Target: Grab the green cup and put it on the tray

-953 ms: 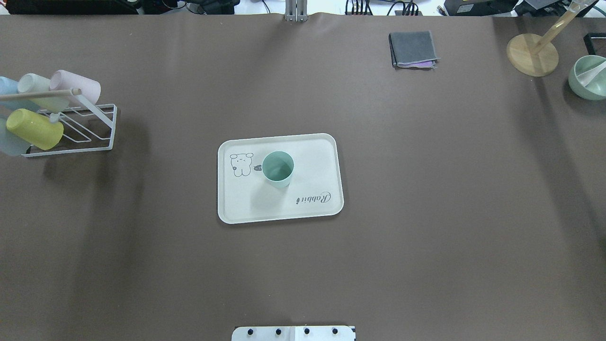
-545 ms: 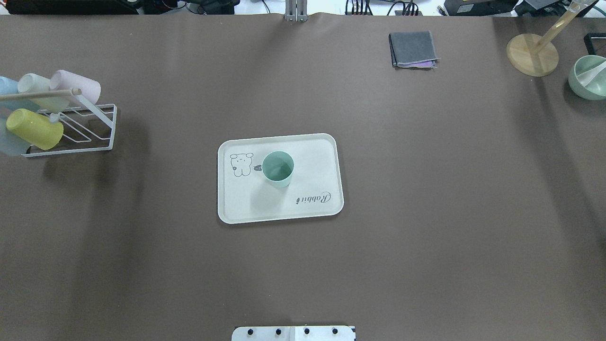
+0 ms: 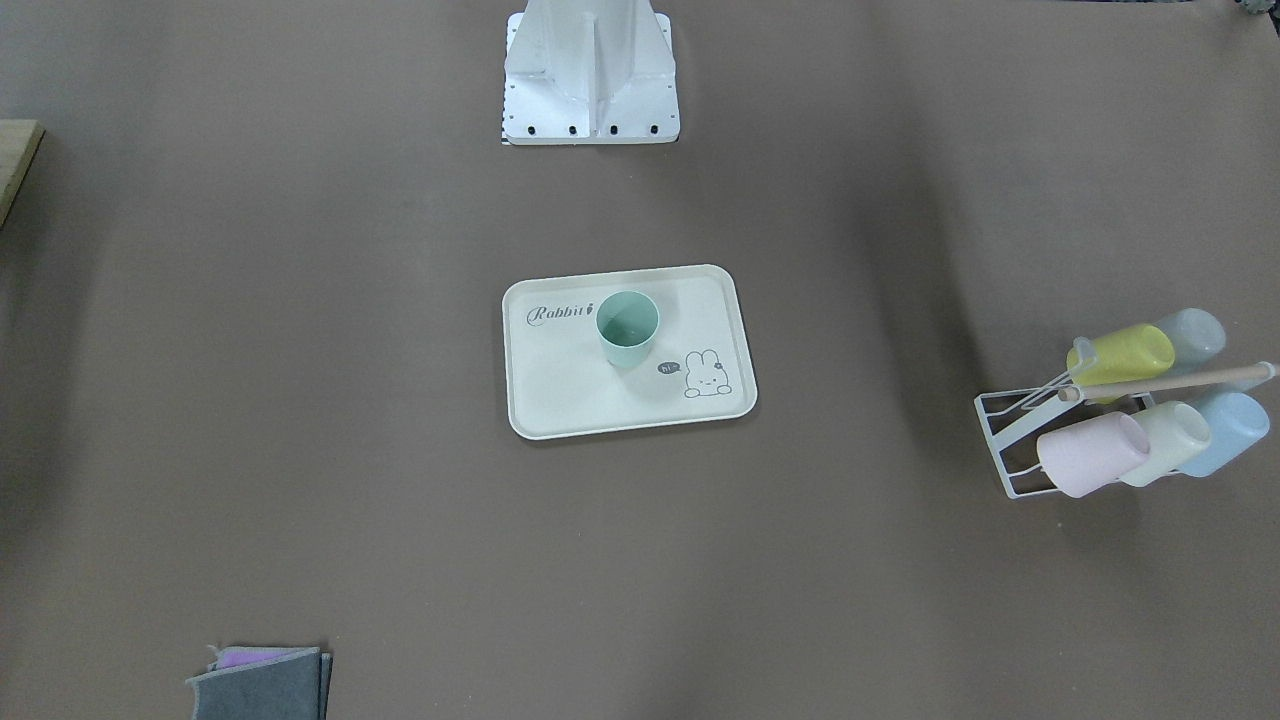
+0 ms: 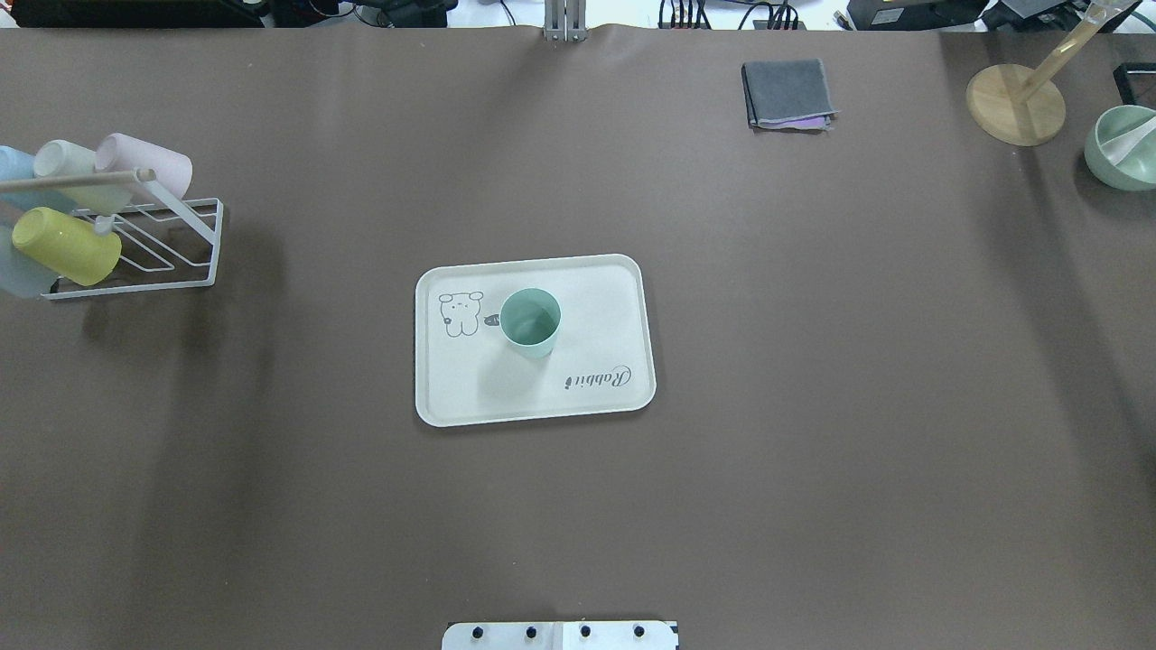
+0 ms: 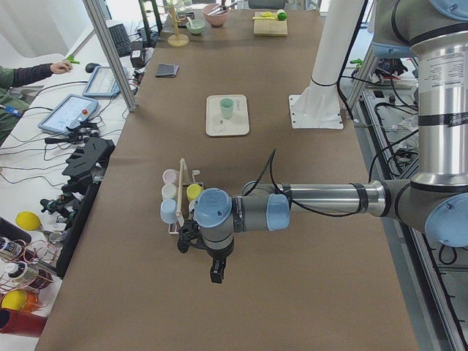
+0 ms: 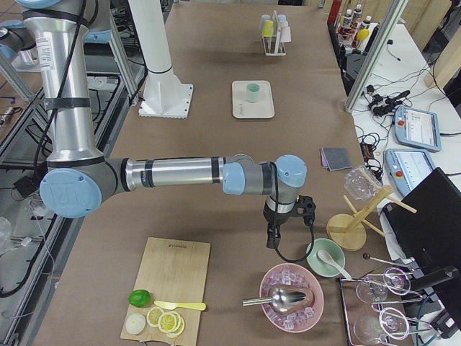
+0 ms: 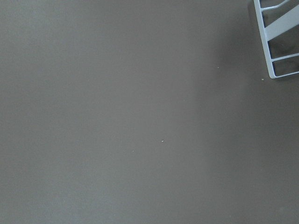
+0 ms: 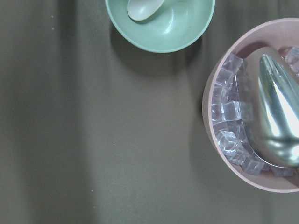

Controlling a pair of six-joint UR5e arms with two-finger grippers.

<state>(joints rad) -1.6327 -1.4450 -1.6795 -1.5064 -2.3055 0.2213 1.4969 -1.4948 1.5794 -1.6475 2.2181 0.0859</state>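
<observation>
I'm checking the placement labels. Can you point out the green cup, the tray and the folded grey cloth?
green cup (image 4: 530,320), overhead view, inside its open mouth.
tray (image 4: 601,311), overhead view, bare floor right of the cup.
folded grey cloth (image 4: 786,88), overhead view, middle of its top face.

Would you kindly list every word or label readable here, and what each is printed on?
"Rabbit": script on the flat cream rectangular tray, beside the mint-green plastic cup.
Small dark speech bubble by the rabbit drawing on that tray: too small to read.
Blue-edged tablet screen beside the table: too small to read.
</observation>
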